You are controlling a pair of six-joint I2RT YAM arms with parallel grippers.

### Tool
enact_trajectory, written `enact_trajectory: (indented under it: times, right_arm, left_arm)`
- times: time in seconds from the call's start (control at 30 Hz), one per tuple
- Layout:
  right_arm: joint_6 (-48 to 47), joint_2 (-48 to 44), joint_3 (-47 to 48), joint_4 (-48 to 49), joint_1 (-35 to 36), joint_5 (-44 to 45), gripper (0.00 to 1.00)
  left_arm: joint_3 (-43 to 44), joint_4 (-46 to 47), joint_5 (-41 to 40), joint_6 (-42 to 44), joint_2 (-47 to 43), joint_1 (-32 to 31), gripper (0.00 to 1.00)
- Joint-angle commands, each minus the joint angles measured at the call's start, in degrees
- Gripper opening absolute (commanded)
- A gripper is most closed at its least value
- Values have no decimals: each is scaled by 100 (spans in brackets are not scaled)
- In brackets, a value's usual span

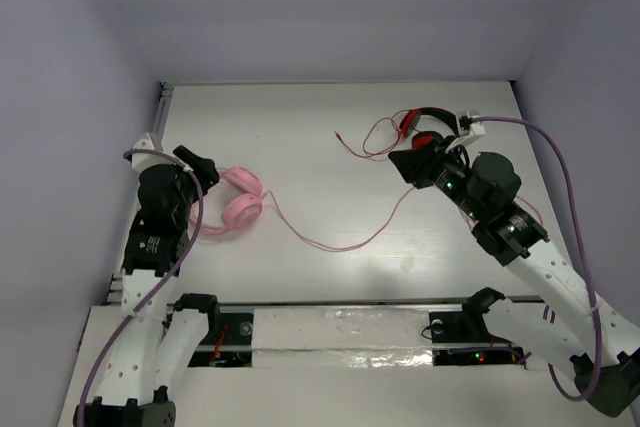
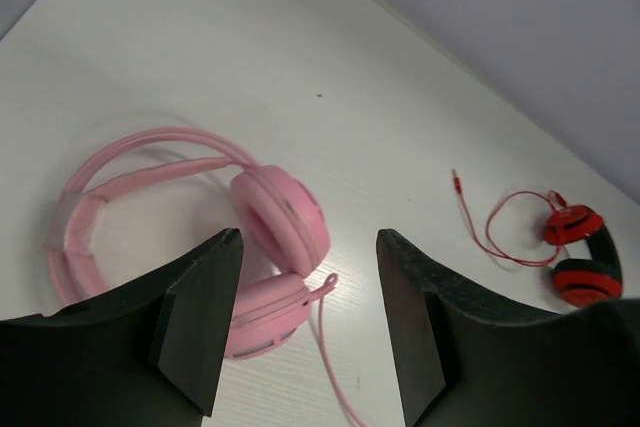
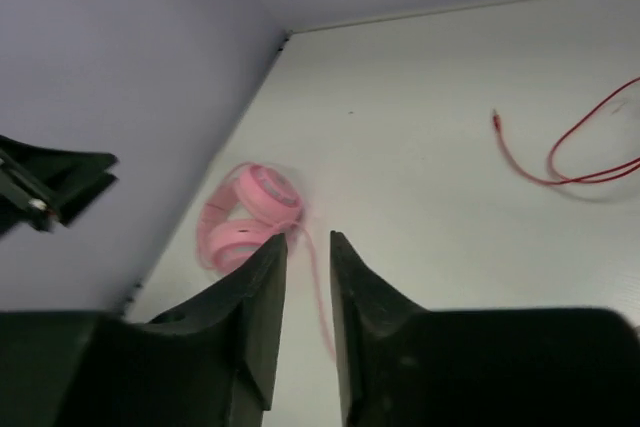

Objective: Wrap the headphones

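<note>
The pink headphones point(image 1: 238, 203) lie folded on the table at the left, earcups together. Their thin pink cable point(image 1: 335, 245) trails right across the table and runs on under my right gripper. My left gripper point(image 1: 203, 167) hovers just left of and above the headphones point(image 2: 272, 222), wide open and empty point(image 2: 310, 247). My right gripper point(image 1: 403, 163) is at the right, above a middle stretch of the cable. In its wrist view point(image 3: 308, 239) the jaws stand a narrow gap apart. The cable point(image 3: 318, 282) shows through the gap, on the table, and the headphones point(image 3: 248, 217) lie beyond.
Red-and-black headphones point(image 1: 430, 129) with a red cable point(image 1: 372, 139) lie at the back right, behind my right gripper; they also show in the left wrist view point(image 2: 583, 253). Walls close the table on the left, back and right.
</note>
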Motion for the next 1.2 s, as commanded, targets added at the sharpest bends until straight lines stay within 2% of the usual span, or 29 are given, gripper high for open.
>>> enact_trajectory:
  times: [0.0, 0.07, 0.1, 0.13, 0.23, 0.3, 0.37, 0.43, 0.47, 0.5, 0.57, 0.6, 0.67, 0.7, 0.9, 1.17]
  right_arm:
    - [67, -112, -25, 195, 42, -392, 25]
    - [76, -112, -43, 195, 42, -437, 0]
    - [76, -112, -52, 195, 42, -455, 0]
    - [76, -112, -61, 195, 42, -464, 0]
    - [85, -112, -78, 204, 42, -525, 0]
    - [85, -138, -131, 221, 42, -525, 0]
    - [76, -191, -166, 239, 42, -482, 0]
    - [68, -226, -192, 239, 42, -429, 1]
    - [41, -244, -193, 239, 42, -429, 7]
    - [32, -261, -201, 239, 42, -429, 23]
    - [32, -297, -280, 430, 42, -446, 42]
    - [32, -323, -307, 450, 42, -464, 53]
    - [24, -332, -359, 494, 42, -464, 59]
    - [24, -323, -360, 494, 42, -446, 59]
    - [59, -332, -395, 538, 42, -543, 59]
    - [41, -393, -447, 573, 42, -552, 59]
  left_arm:
    - [181, -527, -661, -223, 34, 17, 55]
    - [155, -861, -1151, -373, 157, 17, 53]
    - [155, -862, -1154, -443, 158, 17, 48]
    - [120, -1019, -1563, -514, 245, 17, 39]
    - [-47, -1064, -1900, -593, 569, 17, 25]
    - [-30, -1117, -1604, -515, 816, 86, 13]
    - [93, -1345, -1575, -470, 1203, 157, 8]
    - [268, -1267, -1427, -243, 1361, 209, 10]
    - [365, -1319, -1409, -190, 1449, 297, 12]
    - [435, -1337, -1365, -111, 1537, 402, 23]
    - [585, -1275, -918, 215, 1905, 692, 33]
    - [638, -1310, -864, 250, 2055, 745, 44]
    - [656, -1249, -697, 381, 2451, 930, 52]
    - [630, -1188, -653, 417, 2547, 1000, 57]
    - [480, -827, -469, 777, 3242, 1476, 61]
    - [50, -396, -302, 839, 4138, 1528, 60]
